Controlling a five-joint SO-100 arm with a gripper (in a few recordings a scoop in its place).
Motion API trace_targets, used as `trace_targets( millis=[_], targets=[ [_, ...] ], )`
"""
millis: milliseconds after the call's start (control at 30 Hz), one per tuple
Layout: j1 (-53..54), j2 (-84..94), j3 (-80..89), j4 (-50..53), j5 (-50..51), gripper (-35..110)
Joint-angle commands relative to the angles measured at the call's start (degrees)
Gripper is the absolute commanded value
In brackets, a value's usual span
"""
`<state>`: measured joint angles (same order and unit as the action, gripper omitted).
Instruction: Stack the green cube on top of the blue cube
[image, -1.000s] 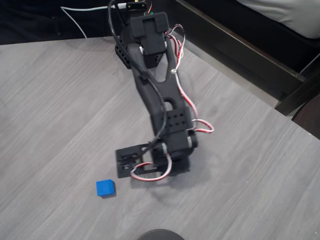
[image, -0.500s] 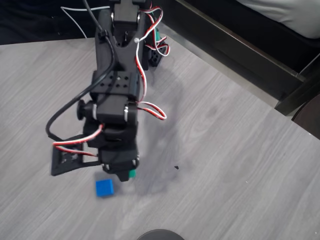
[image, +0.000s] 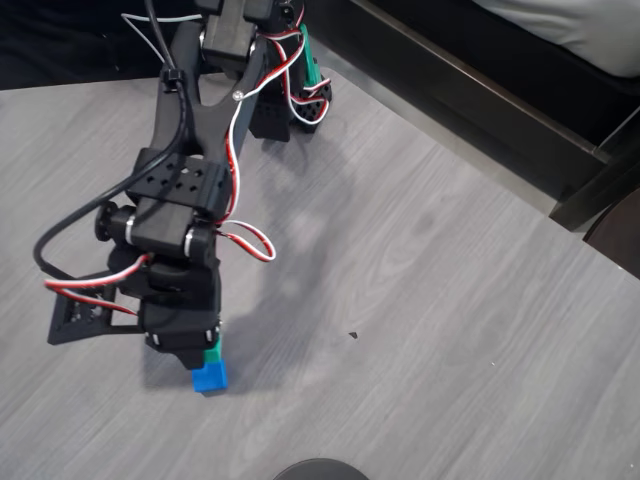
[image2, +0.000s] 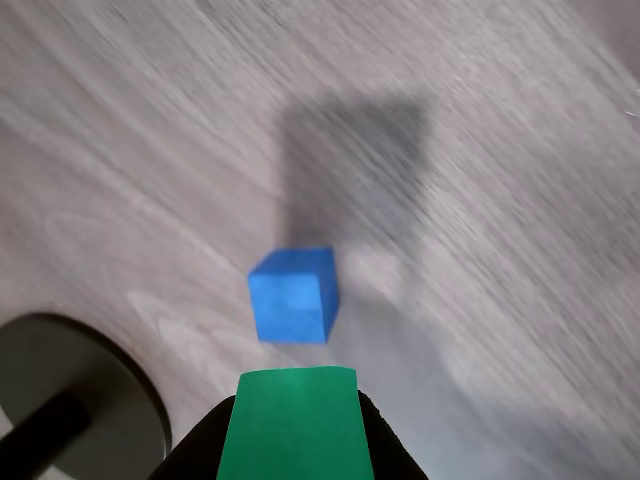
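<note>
Claw: the claw (image: 205, 352) sits in the lower left of the overhead view, at the end of the black arm; in the wrist view it shows at the bottom centre (image2: 295, 440), its two dark fingers pressed against the sides of the green cube.
Green cube: the green cube (image2: 295, 422) is pinched between the fingers, its flat face turned toward the wrist camera at the bottom edge of the frame; in the overhead view just a small green patch (image: 212, 352) peeks out under the tip of the arm.
Blue cube: the blue cube (image: 210, 377) rests on the tabletop in the lower left of the overhead view, just below the green patch and touching it in the picture; whether the two really touch cannot be told. In the wrist view the blue cube (image2: 292, 295) lies a little above the green one, near the middle of the frame, with a dark square shadow further up.
Tabletop: the tabletop (image: 430, 330) is grey wood grain; it is blurred in the wrist view.
Arm: the black arm (image: 185, 180) runs from the top of the overhead view down to the lower left, with red and white wires along it.
Round object: a dark round object (image2: 70, 400) sits at the lower left of the wrist view.
</note>
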<state>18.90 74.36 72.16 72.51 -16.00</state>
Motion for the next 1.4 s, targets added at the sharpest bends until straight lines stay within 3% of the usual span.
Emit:
trace_targets(
  millis=[0, 1367],
  targets=[
    [0.62, -0.44, -1.76, -1.67, -0.53, 0],
    [-0.35, -9.93, -6.42, -5.80, -1.76, 6]
  ],
)
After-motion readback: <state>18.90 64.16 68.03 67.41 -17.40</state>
